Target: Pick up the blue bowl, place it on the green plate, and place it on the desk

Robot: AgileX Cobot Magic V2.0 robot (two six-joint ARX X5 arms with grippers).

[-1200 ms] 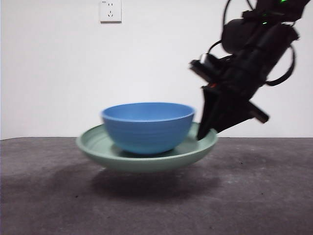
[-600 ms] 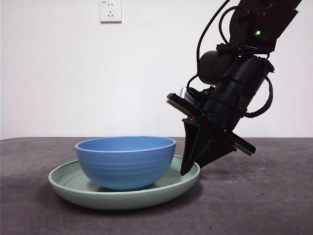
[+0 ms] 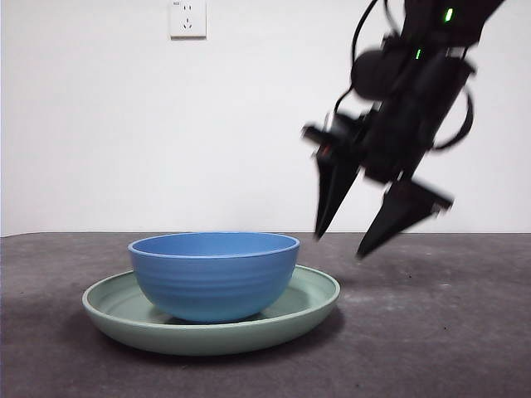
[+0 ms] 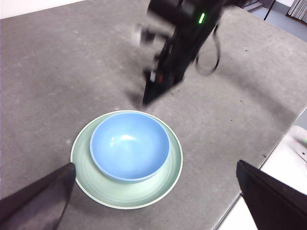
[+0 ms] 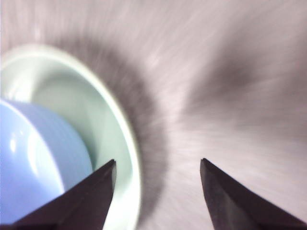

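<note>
Only real obstacle on the desk (image 3: 465,348) is the green plate (image 3: 315,303) with the blue bowl (image 3: 214,274) sitting in it, so any low sideways pass meets the plate rim first. In the front view, the right gripper (image 3: 361,222) hangs in the air with jaws spread, at about 2 o'clock from the bowl and clear of the rim. Bowl's top is wide open from above. Bare desk all around the plate.
</note>
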